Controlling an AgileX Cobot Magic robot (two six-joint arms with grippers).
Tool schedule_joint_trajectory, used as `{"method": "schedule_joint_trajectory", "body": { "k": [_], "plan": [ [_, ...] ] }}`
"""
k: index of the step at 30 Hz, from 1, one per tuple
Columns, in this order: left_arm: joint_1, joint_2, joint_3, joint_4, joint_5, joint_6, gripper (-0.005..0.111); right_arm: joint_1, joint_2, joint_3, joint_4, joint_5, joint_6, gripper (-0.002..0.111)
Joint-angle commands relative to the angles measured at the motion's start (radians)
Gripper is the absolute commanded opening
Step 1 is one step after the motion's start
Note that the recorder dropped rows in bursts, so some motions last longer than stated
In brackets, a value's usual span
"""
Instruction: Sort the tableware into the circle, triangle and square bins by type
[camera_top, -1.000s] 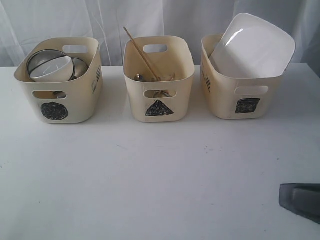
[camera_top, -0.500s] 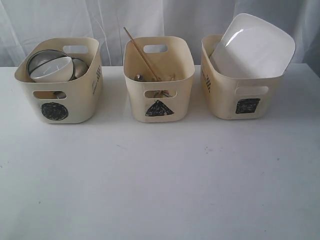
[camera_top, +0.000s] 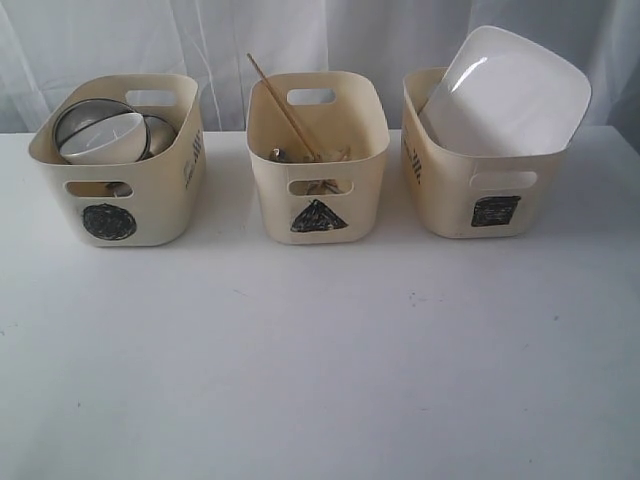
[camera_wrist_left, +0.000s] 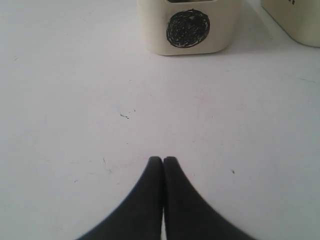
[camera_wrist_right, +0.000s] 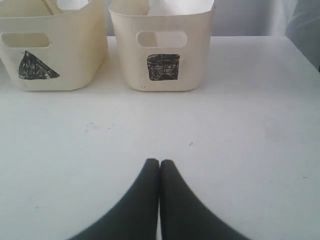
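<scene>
Left hand (camera_wrist_left: 163, 159) has its two dark fingers pressed tip to tip with nothing between them, low over the bare white bench (camera_wrist_left: 75, 100). Well ahead of it stands the circle bin (camera_wrist_left: 187, 40), cream plastic with a black scribbled disc on the wall that faces the hand. Inside that bin a white bowl (camera_top: 103, 138) sits nested in a steel bowl (camera_top: 82, 114). A steel mug (camera_top: 162, 132) is tucked just beside them, on the side nearer the right hand.

Right hand (camera_wrist_right: 159, 161) is likewise closed tight and empty above the bench. Well ahead of it is the square bin (camera_wrist_right: 162, 45). The triangle bin (camera_wrist_right: 50, 60) stands just beside that one, off toward the left hand. A large white square plate (camera_top: 510, 90) leans tilted in the square bin, its upper edge rising well over the rim. Wooden chopsticks (camera_top: 283, 108) slant in the triangle bin, their far ends poking above the back rim. Steel cutlery (camera_top: 285, 155) lies at the bottom of that bin, too small to tell spoon from knife.
</scene>
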Motion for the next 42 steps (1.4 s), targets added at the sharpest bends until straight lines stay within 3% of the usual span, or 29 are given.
{"method": "schedule_joint_trajectory", "body": {
  "k": [1, 42],
  "plan": [
    [-0.006, -0.004, 0.003, -0.008, 0.000, -0.002, 0.000, 0.017, -0.006, 0.004, -0.005, -0.014, 0.002, 0.000],
    [-0.016, -0.004, 0.003, -0.008, -0.001, -0.002, 0.000, 0.017, -0.006, 0.004, -0.057, -0.014, -0.128, 0.000]
  ]
}}
